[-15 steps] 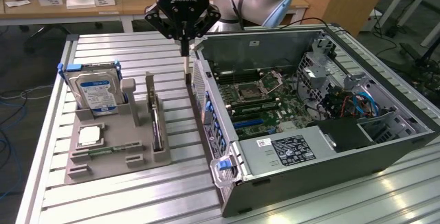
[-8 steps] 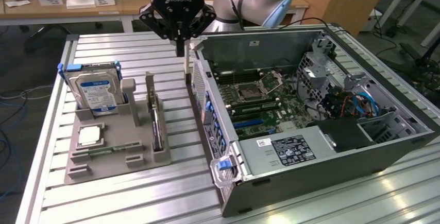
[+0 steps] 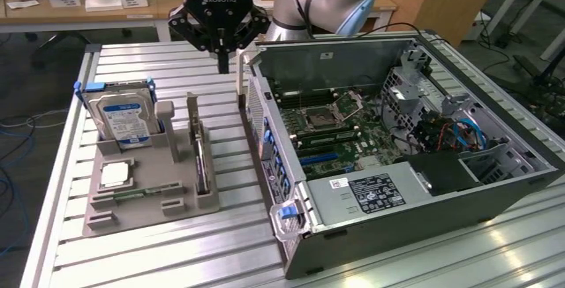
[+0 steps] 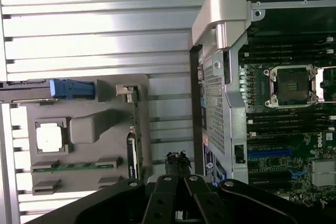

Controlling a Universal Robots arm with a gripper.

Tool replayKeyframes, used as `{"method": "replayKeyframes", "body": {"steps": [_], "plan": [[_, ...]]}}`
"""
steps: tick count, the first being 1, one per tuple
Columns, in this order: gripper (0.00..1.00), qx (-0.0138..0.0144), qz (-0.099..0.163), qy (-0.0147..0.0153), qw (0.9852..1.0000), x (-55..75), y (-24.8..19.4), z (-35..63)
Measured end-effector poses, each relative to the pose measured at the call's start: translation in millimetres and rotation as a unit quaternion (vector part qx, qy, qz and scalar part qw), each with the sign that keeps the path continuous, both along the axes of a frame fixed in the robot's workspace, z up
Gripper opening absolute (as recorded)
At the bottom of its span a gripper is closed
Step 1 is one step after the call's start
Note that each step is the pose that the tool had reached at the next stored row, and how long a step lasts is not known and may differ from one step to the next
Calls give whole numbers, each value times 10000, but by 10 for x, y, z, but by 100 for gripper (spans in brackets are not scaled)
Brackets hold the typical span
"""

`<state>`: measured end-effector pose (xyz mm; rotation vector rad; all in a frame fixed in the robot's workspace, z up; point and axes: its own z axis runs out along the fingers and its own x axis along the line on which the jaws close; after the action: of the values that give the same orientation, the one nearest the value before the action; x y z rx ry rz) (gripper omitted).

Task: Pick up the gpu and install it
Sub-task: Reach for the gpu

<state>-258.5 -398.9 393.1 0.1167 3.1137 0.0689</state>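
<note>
Where the gpu sits: on edge in a slot of the grey holder tray, on the tray's side toward the computer case; nothing grips it.
Ground: the ribbed metal surface carries the tray and the case side by side.
Tray neighbour: a hard drive with a blue-white label stands upright at the tray's far end, apart from the card.
Long axis: the card runs near to far in the exterior view, roughly parallel to the case's open side.
Bearing: the card lies below the end effector, toward the camera and slightly to the exterior view's left; the two are well apart.
End effector state: fingers drawn together, holding nothing.
End effector place: above the gap between the tray and the case, near the case's rear corner.
Arm pose: the arm reaches in from behind the case, with the tool pointing straight down.
Task state: judging by the seated card, the pick-up is not yet made.
</note>
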Motion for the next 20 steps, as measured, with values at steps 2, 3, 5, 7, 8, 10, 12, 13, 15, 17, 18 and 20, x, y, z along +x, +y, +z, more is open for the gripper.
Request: {"method": "replayKeyframes", "body": {"steps": [2, 3, 5, 7, 8, 10, 12, 13, 15, 17, 18, 20], "plan": [[11, 0, 0, 0, 10000, -28, 0, 0], [11, 0, 0, 0, 10000, -42, 0, 0], [11, 0, 0, 0, 10000, -69, 0, 0], [11, 0, 0, 0, 10000, -98, 0, -1], [11, 0, 1, 0, 10000, -112, -1, 0], [11, 0, 0, 0, 10000, -141, -1, 0], [11, 0, 0, 0, 10000, -169, 0, -1], [11, 0, 0, 0, 10000, -183, -1, -1], [11, 0, 0, 0, 10000, -213, -1, -1], [11, 0, 0, 0, 10000, -243, -1, -1], [11, 0, 0, 0, 10000, -258, -1, -1], [11, 0, 0, 0, 10000, -290, -1, -1]]}}
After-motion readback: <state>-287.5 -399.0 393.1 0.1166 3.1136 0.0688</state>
